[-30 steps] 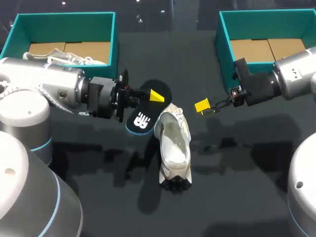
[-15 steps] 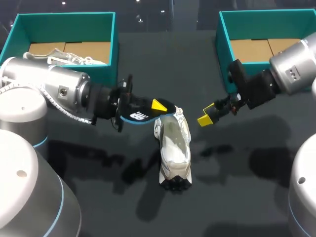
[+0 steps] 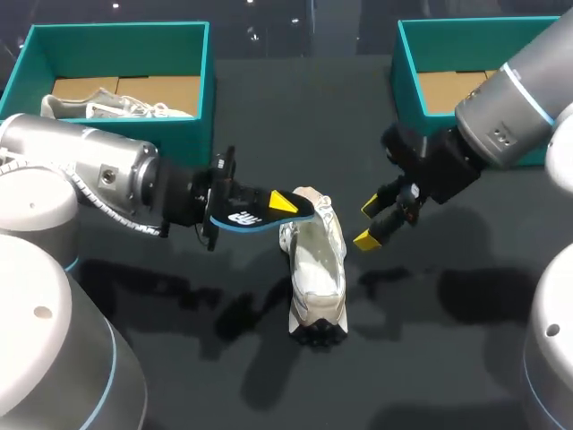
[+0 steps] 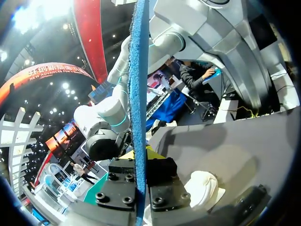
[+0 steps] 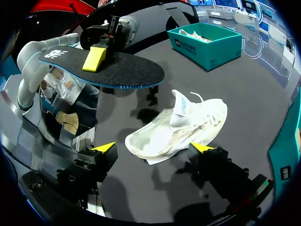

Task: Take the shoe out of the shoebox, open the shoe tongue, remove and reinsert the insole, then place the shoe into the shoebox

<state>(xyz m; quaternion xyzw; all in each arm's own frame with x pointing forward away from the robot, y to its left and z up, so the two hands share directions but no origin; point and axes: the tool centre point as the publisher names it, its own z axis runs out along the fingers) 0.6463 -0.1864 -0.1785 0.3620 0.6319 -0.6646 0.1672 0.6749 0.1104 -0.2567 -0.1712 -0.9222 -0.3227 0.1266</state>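
A white shoe [image 3: 315,269] lies on the dark table, its opening facing up. My left gripper [image 3: 269,204] is shut on a black insole [image 3: 246,215] with a blue edge. It holds the insole above the table, the insole's tip over the shoe's far end. In the left wrist view the insole [image 4: 138,89] shows edge-on between the fingers of the left gripper [image 4: 139,162], with the shoe [image 4: 204,188] beyond. My right gripper [image 3: 369,224] stands open just right of the shoe. In the right wrist view the shoe [image 5: 181,129] lies ahead of the right gripper [image 5: 154,149], under the insole [image 5: 117,70].
A teal shoebox [image 3: 210,81] at the back left holds another white shoe [image 3: 112,107]. A second teal shoebox [image 3: 407,81] stands at the back right, partly behind my right arm. Bare dark table lies in front of the shoe.
My left gripper turned the insole from logo-up to steeply tilted and carried it right, over the shoe's far end. My right gripper swung left and nearer, to the shoe's right side.
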